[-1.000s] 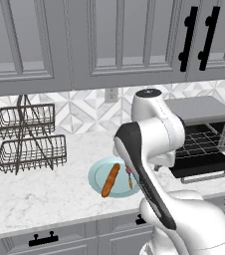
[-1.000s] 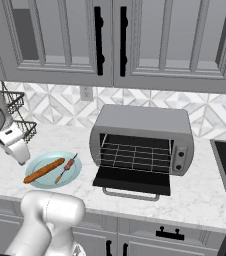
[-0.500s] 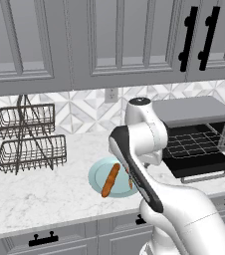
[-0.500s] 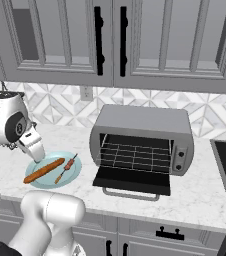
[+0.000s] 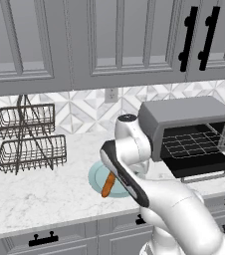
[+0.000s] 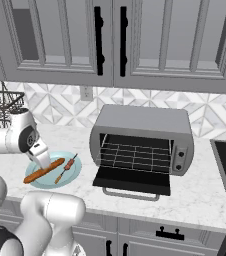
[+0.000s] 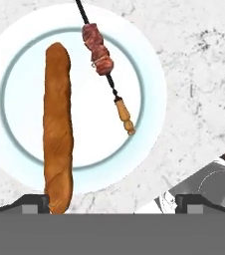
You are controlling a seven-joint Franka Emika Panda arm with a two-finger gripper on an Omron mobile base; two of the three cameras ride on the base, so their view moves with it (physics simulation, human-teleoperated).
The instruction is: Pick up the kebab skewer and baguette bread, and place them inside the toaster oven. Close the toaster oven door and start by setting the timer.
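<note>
1. The hand (image 7: 112,201) is held over the pale blue plate (image 7: 149,64) with its fingertips (image 7: 35,203) spread wide apart; nothing is gripped.
2. The baguette bread (image 7: 57,134) and the kebab skewer (image 7: 104,62) are laid side by side on the plate, apart from each other.
3. The plate is set on the marble desk (image 6: 205,195), just beside the toaster oven (image 6: 142,137).
4. The toaster oven door (image 6: 132,179) is folded down open, exposing the wire rack (image 6: 135,154).

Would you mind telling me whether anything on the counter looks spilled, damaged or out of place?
Nothing stands out. The baguette bread and kebab skewer lie side by side on the pale blue plate, and the toaster oven door hangs open.
</note>
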